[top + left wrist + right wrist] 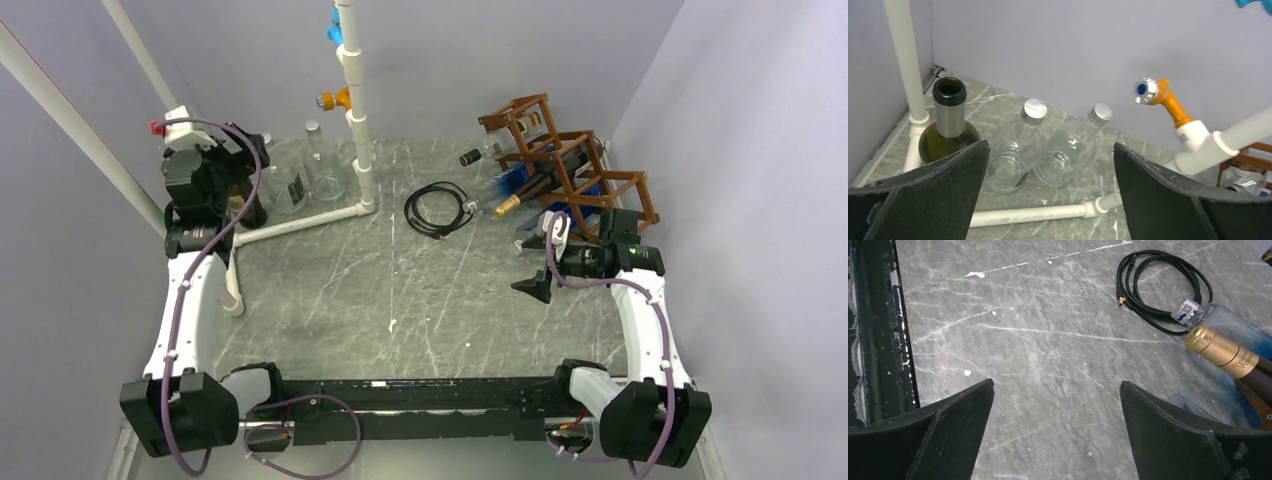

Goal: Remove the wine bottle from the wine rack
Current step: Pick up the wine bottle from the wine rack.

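Note:
The reddish-brown wooden wine rack (520, 104) stands at the back right of the table. A dark wine bottle (520, 200) with a gold foil top lies in it, neck pointing out to the left. The right wrist view shows that bottle (1223, 352) at the right edge. My right gripper (532, 265) hovers just in front of the rack, below the bottle's neck. Its jaws (1055, 410) are open over bare table, holding nothing. My left gripper (1050, 170) is open at the back left, far from the rack.
A clear blue-tinted bottle (1233, 322) and a dark-capped bottle (470, 157) also lie in the rack. A coiled black cable (437, 208) lies left of the rack. A white pipe frame (357, 120), an upright green bottle (949, 125) and two clear capped bottles (1018, 150) stand near the left gripper.

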